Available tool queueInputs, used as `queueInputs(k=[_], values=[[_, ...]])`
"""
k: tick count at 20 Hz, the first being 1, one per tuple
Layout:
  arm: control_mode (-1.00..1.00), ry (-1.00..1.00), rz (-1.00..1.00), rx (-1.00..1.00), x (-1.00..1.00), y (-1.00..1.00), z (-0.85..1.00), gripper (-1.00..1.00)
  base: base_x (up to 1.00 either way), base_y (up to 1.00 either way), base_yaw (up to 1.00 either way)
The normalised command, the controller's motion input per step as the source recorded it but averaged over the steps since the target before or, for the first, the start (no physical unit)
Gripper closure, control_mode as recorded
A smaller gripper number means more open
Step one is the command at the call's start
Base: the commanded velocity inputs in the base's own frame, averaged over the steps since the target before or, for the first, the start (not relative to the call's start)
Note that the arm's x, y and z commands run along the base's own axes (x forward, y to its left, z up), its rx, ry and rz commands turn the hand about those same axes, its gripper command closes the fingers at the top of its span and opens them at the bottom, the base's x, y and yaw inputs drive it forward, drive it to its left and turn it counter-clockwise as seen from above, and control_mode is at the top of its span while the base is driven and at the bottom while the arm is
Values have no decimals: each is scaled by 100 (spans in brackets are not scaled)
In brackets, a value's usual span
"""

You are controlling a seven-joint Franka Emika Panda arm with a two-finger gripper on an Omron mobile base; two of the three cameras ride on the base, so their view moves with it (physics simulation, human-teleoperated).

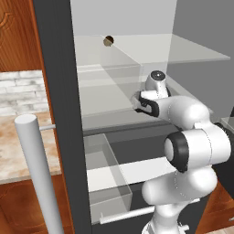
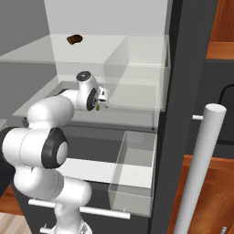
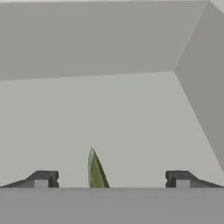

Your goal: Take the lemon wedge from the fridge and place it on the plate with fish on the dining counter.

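The lemon wedge [image 3: 96,173], a tiny olive-green sliver, stands on the pale shelf floor inside the fridge [image 1: 57,91], between my fingertips and a little left of centre. My gripper [image 3: 111,179] is open, with one dark fingertip [image 3: 43,178] on each side and both clear of the wedge. From the right base view the gripper [image 2: 101,101] reaches onto the middle shelf, and the wedge [image 2: 98,108] shows just below the hand. The left base view has the hand [image 1: 137,103] deep in the same shelf. The plate with fish and the dining counter are out of view.
A dark brown ball-like item [image 1: 108,41] lies on the glass shelf above. Below the arm a clear drawer [image 2: 137,169] is pulled out. The open door's silver bar handle [image 2: 201,164] stands close on the left. A stone counter [image 1: 18,141] against a brick wall lies left.
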Motion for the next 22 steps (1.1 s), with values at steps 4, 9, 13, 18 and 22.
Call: queueInputs(k=[4, 9, 13, 18, 22], values=[[-100, 3, 0, 0, 17, 4, -25, 100, 0, 0, 0], [-100, -1, 0, 0, 0, 0, 0, 100, 0, 0, 0], [-100, 0, 0, 0, -48, 0, 0, 100, 0, 0, 0], [-100, -7, 0, 0, -98, 0, 56, 100, 0, 0, 0], [-100, -26, 0, 1, -100, 0, 99, 100, 0, 0, 0]])
